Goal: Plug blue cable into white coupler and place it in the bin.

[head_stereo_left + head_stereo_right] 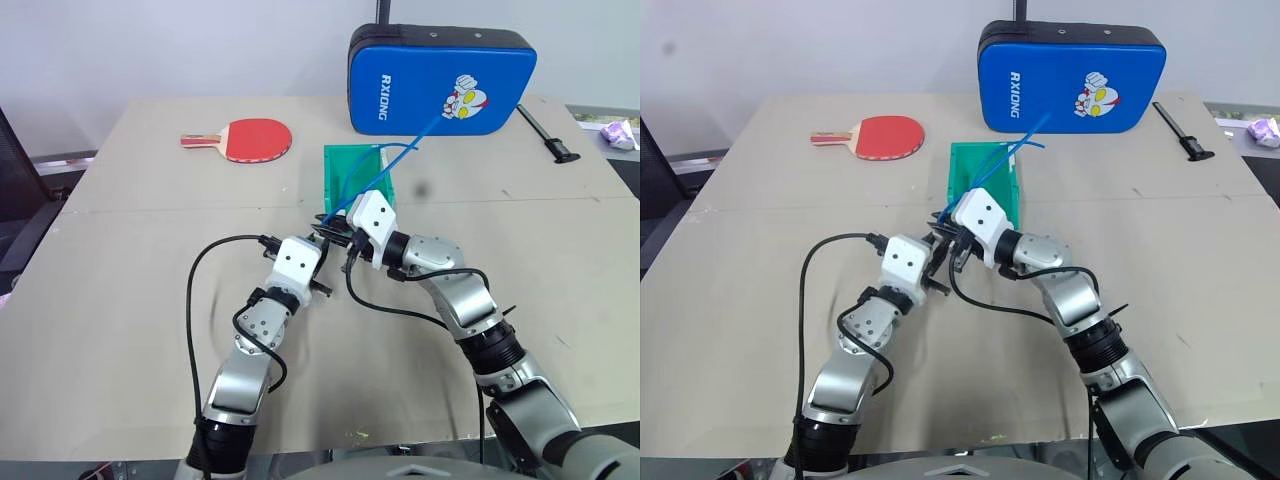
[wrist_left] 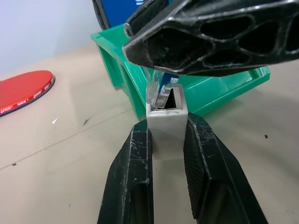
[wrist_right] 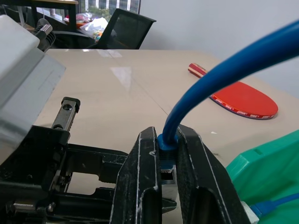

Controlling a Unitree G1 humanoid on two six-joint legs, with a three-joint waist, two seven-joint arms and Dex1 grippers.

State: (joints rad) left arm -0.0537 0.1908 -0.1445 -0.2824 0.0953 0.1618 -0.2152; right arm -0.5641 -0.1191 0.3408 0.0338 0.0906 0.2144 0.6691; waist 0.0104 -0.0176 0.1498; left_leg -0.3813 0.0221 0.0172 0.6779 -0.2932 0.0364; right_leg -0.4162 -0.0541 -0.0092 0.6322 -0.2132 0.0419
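The coupler point(image 2: 167, 122) sits clamped in the left gripper point(image 2: 167, 140), socket facing up. The right gripper point(image 3: 168, 154) pinches the cable point(image 3: 210, 84) by its plug, at the socket mouth; the cable runs back over the bin toward the table's point(image 1: 130, 300) far edge. There: 1 paddle point(image 1: 245, 138), 1 blue case point(image 1: 440, 80). An office chair point(image 3: 124, 30) stands beyond.

Office room with a test table

Beige table point(image 1: 140, 330) by a plain white wall point(image 1: 150, 45); black mesh office chair point(image 3: 125, 29) and windows point(image 3: 110, 5) stand farther away.
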